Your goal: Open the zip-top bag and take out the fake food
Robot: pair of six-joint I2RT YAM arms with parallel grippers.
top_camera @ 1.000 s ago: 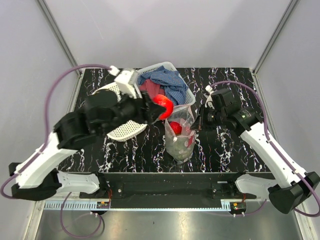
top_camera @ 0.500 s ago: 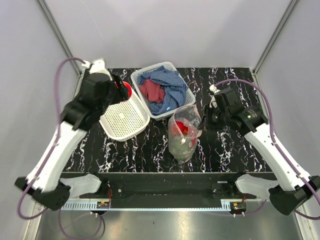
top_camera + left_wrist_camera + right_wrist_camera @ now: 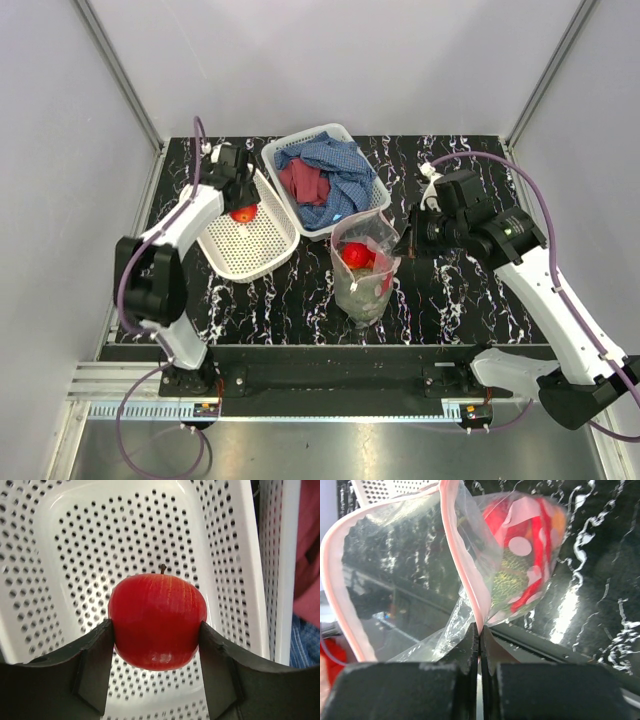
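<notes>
Left hand [image 3: 156,632] clutched a red apple [image 3: 157,612], with the white basket [image 3: 65,555] just below it. Right hand [image 3: 480,632] squeezed tight on the pink edge of the zip-top bag [image 3: 395,575], with fake food [image 3: 496,519] inside, beyond its fingers.

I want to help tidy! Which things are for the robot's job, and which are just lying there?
For the job: zip-top bag, fake food inside it, red apple, white basket under it.
Just lying about: blue cloth, red cloth, the basket holding them.
</notes>
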